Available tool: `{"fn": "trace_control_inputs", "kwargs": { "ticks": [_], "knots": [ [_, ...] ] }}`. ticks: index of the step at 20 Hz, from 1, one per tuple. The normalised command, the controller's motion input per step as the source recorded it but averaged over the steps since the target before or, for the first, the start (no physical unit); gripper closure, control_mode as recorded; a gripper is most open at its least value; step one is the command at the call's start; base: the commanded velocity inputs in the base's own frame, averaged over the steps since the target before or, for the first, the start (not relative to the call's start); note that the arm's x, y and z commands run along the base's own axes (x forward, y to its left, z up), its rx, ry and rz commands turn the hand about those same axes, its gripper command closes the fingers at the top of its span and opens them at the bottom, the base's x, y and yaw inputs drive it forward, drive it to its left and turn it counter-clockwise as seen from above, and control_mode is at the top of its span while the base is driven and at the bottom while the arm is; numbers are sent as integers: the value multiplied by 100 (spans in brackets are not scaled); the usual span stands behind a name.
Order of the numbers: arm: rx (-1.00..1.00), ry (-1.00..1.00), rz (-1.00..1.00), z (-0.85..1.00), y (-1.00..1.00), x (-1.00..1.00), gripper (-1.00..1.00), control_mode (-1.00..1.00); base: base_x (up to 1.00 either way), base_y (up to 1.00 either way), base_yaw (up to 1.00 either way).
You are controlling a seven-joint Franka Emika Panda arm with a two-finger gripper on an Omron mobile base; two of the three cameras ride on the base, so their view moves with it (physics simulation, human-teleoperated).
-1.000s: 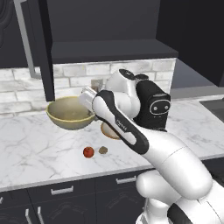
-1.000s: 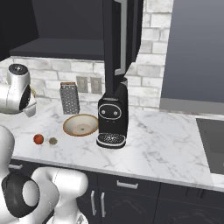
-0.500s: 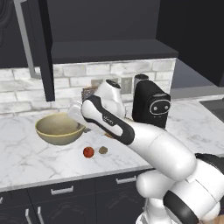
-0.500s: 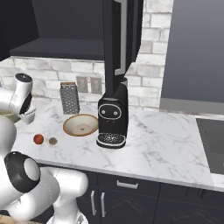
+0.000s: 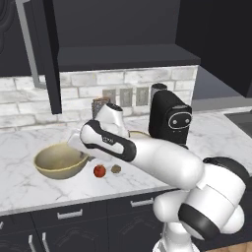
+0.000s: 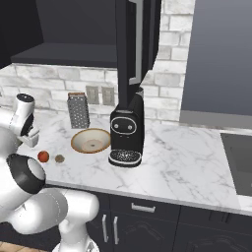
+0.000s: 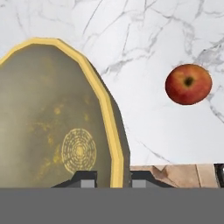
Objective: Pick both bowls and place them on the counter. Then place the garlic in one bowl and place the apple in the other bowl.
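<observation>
Two dark fingertips (image 7: 87,179) of the gripper (image 7: 113,180) rise at the bottom of the hand view with the yellow rim of the deep olive-tan bowl (image 7: 57,118) pinched between them, one tip inside the wall and one outside, so the jaws stand nearly together and clamped on that rim. In the left base view the gripper (image 5: 86,156) meets the deep bowl (image 5: 60,161) at its right edge, and the bowl hangs out to the left of the hand over the white marble counter (image 5: 19,179); whether its underside touches the marble cannot be told. Its speckled yellowish inside, with a ring pattern at the bottom, faces the hand camera. Just past the gripper on the side away from the bowl lies the apple (image 7: 188,84), red with a dark dimple, sitting on the marble apart from the bowl; from the left base it shows as a small red ball (image 5: 99,171) below the wrist, and from the right base it sits in front of the hand (image 6: 43,156). Right beside the apple is the garlic (image 5: 116,169), a small brownish lump (image 6: 59,158), near it but not touching. Farther along the counter rests the shallow tan bowl (image 6: 91,140) with its pale inside up, close beside a black coffee machine (image 6: 127,130). Behind it a metal box grater (image 6: 78,110) stands upright against the brick backsplash (image 6: 49,86).
</observation>
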Motion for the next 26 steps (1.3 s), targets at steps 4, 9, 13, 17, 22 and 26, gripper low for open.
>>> {"fn": "trace_control_inputs", "kwargs": {
  "ticks": [4, 9, 13, 17, 22, 26],
  "knots": [
    [-6, 0, 0, -38, 3, 4, 100, -100, 0, 0, 0],
    [-3, 0, 0, -33, 1, 12, 100, -100, 0, 0, 0],
    [-3, -4, 0, -27, 1, 14, 100, -100, 0, 0, 0],
    [-3, -7, 0, -24, 0, 15, 100, -100, 0, 0, 0],
    [-4, -6, 0, -21, 0, 23, 100, -100, 0, 0, 0],
    [-5, -3, 0, -18, 0, 26, 100, -100, 0, 0, 0]
  ]
}}
